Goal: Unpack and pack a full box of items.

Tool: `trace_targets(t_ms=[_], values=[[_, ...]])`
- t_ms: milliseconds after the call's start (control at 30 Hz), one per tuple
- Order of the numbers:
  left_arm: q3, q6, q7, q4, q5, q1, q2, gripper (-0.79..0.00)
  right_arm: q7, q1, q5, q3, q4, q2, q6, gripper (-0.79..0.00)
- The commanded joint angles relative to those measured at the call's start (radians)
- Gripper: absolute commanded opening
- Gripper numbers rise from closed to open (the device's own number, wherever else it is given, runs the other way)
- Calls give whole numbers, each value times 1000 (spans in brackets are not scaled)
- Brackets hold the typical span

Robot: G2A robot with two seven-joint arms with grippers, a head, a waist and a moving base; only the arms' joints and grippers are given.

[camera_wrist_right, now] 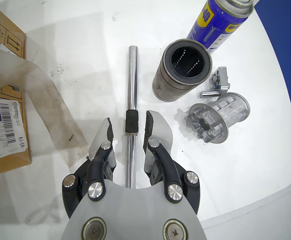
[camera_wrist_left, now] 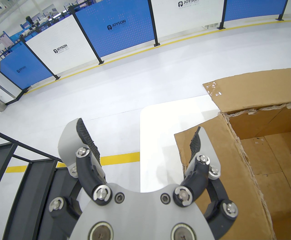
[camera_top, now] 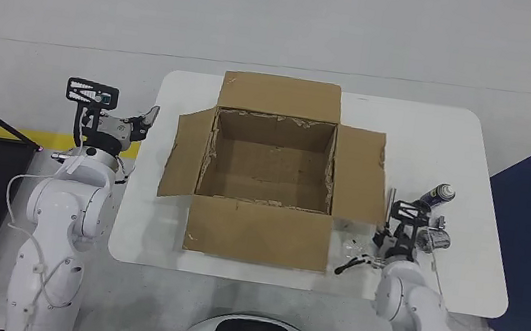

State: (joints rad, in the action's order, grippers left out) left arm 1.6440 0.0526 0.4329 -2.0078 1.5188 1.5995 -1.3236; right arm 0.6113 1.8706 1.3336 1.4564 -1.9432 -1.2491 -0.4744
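Box (camera_top: 257, 233) is seen open at bench (camera_top: 431, 137) centre, 4 flaps spread. Right claw (camera_wrist_right: 129, 119) is held part open astride steel rod (camera_wrist_right: 133, 75) near the right edge, nothing gripped. Spray can (camera_wrist_right: 218, 22) and bearing (camera_wrist_right: 179, 75) are laid just beside. Left claw (camera_wrist_left: 138, 124) is held wide open, empty, at the left edge.

- I have the box (camera_top: 257, 233) in the middle of the bench (camera_top: 421, 136), its flaps spread outward.
- My left hand (camera_wrist_left: 138, 125) hangs at the bench's left edge, just beside the box's left flap, fingers apart.
- Right of the box lies a rod (camera_wrist_right: 132, 91). My right hand (camera_wrist_right: 129, 119) straddles it, a finger on either side.
- Farther right sits a sleeve (camera_wrist_right: 181, 70), with the spray can (camera_wrist_right: 218, 22) beyond it and a bracket (camera_wrist_right: 219, 81) and housing (camera_wrist_right: 218, 118) beside it.
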Motion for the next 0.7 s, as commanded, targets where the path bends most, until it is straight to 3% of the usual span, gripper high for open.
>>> trace_targets(t_ms=[0,667], values=[[0,0,0,0,0,0,0,0,7,-15,6,-9,16,-3,-14,-483],[0,0,0,0,0,0,0,0,56,-121,71,-56,145,-25,-93,-554]])
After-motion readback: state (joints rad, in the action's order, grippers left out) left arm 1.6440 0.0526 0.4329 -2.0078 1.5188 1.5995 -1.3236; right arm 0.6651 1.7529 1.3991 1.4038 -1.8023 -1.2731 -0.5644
